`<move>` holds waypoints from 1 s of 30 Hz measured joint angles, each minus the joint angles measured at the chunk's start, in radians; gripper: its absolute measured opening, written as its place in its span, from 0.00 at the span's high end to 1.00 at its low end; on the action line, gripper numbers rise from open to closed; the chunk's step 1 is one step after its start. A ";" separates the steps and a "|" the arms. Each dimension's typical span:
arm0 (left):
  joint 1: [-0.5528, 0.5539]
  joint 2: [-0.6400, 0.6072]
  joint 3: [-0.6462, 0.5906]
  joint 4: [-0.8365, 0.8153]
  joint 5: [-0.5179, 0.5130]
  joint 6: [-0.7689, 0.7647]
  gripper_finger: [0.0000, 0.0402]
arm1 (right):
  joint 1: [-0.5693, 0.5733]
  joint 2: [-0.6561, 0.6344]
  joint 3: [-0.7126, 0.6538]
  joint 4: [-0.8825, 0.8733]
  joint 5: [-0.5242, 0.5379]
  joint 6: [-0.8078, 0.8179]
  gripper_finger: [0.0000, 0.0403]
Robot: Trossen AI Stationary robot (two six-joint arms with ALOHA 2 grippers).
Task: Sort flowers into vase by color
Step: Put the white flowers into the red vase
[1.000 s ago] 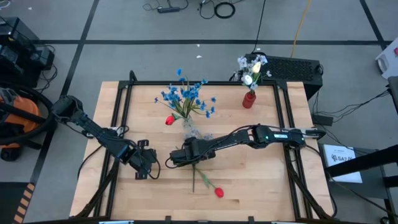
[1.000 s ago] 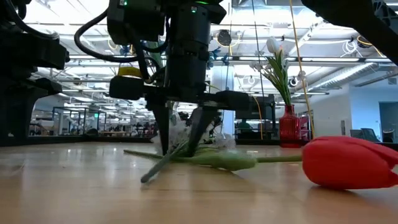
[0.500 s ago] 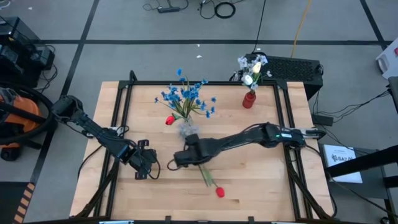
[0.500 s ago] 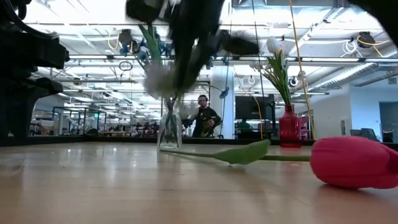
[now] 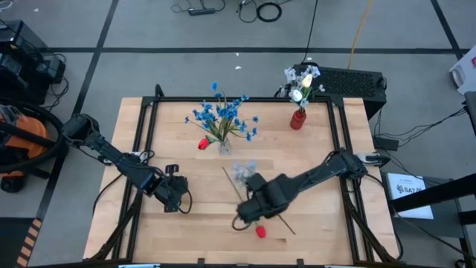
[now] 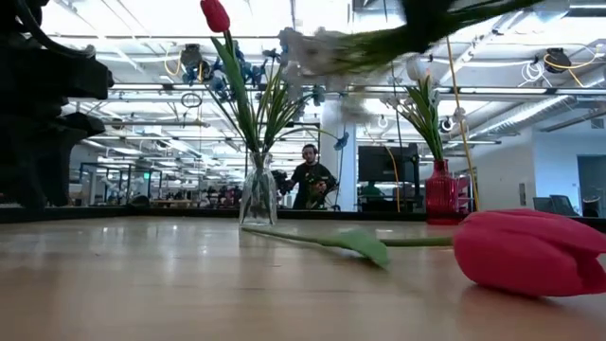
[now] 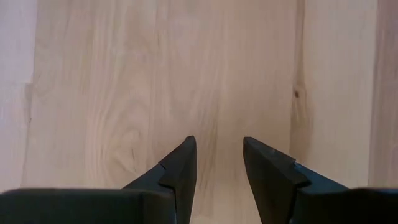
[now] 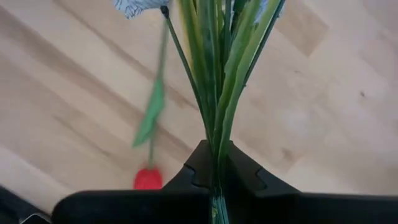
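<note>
My right gripper (image 5: 251, 214) (image 8: 214, 152) is shut on a pale white-lilac flower (image 5: 242, 173), which it holds above the table's near middle. In the low view the flower (image 6: 317, 52) shows high up and blurred. A red tulip (image 5: 261, 231) (image 6: 530, 251) lies on the table under that gripper, on its bud, stem and leaf (image 8: 149, 118). A clear vase (image 5: 223, 146) (image 6: 258, 194) holds blue flowers (image 5: 223, 115) and a red bud (image 5: 202, 144). A red vase (image 5: 298, 119) holds white flowers (image 5: 300, 78). My left gripper (image 5: 172, 195) (image 7: 217, 155) is open and empty over the near left. My right gripper pinches the pale flower's bunch of green stems (image 8: 216, 134) between its two fingers. The stems lie nearly level, across the fingers. The flower is lifted clear of the table, its pale head (image 8: 134, 6) toward the far left, well away from the fingertips.
The table's black frame (image 5: 141, 149) runs along its left, right and far sides. A vacuum (image 5: 18, 138) stands off the left edge and a keyboard (image 5: 349, 78) behind the far right corner. A person (image 6: 308, 180) stands far back in the room.
My right gripper has risen from the table near the clear vase and gone right and a little toward the near edge. It carries the pale flower, which was lying on the table and is now lifted clear. The red tulip's stem and leaf have shifted on the table.
</note>
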 joint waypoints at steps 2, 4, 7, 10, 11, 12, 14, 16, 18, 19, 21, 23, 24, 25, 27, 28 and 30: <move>0.001 0.000 0.000 0.001 -0.007 0.000 0.66 | 0.024 -0.027 -0.071 0.001 -0.014 0.083 0.99; 0.005 0.000 0.000 0.007 -0.008 0.000 0.66 | 0.057 -0.087 -0.180 0.001 0.007 0.159 0.99; 0.015 0.000 0.000 0.023 -0.012 0.000 0.66 | 0.099 -0.228 -0.409 0.103 0.098 0.299 0.99; 0.030 0.000 0.000 0.037 -0.021 0.001 0.66 | 0.133 -0.431 -0.699 0.353 0.286 0.378 1.00; 0.036 0.000 0.000 0.051 -0.023 0.006 0.66 | 0.139 -0.500 -0.798 0.464 0.353 0.374 1.00; 0.043 0.000 0.000 0.062 -0.029 0.011 0.66 | 0.140 -0.568 -0.893 0.569 0.411 0.351 1.00; 0.060 0.000 0.000 0.093 -0.043 0.048 0.66 | 0.125 -0.693 -1.083 0.807 0.543 0.226 1.00; 0.080 0.000 0.000 0.127 -0.062 0.086 0.66 | 0.095 -0.807 -1.249 1.067 0.677 0.015 1.00; 0.107 0.000 0.001 0.153 -0.074 0.106 0.66 | 0.064 -0.911 -1.394 1.331 0.787 -0.248 1.00; 0.123 0.000 0.001 0.160 -0.076 0.106 0.66 | 0.048 -0.959 -1.463 1.453 0.825 -0.370 1.00; 0.164 0.000 0.001 0.171 -0.079 0.105 0.66 | 0.014 -1.057 -1.588 1.668 0.858 -0.590 1.00; 0.204 0.000 0.001 0.180 -0.085 0.104 0.66 | -0.026 -1.155 -1.703 1.850 0.867 -0.773 1.00; 0.223 0.000 0.001 0.183 -0.089 0.104 0.66 | -0.049 -1.203 -1.756 1.938 0.866 -0.860 1.00; 0.241 0.000 0.001 0.184 -0.092 0.104 0.66 | -0.073 -1.246 -1.811 2.039 0.859 -0.953 1.00; 0.273 0.000 0.001 0.192 -0.106 0.104 0.66 | -0.125 -1.325 -1.904 2.262 0.812 -1.159 1.00; 0.287 0.000 0.001 0.196 -0.112 0.104 0.66 | -0.156 -1.360 -1.945 2.374 0.770 -1.268 1.00; 0.314 0.000 0.001 0.204 -0.127 0.104 0.66 | -0.220 -1.412 -2.004 2.568 0.676 -1.471 1.00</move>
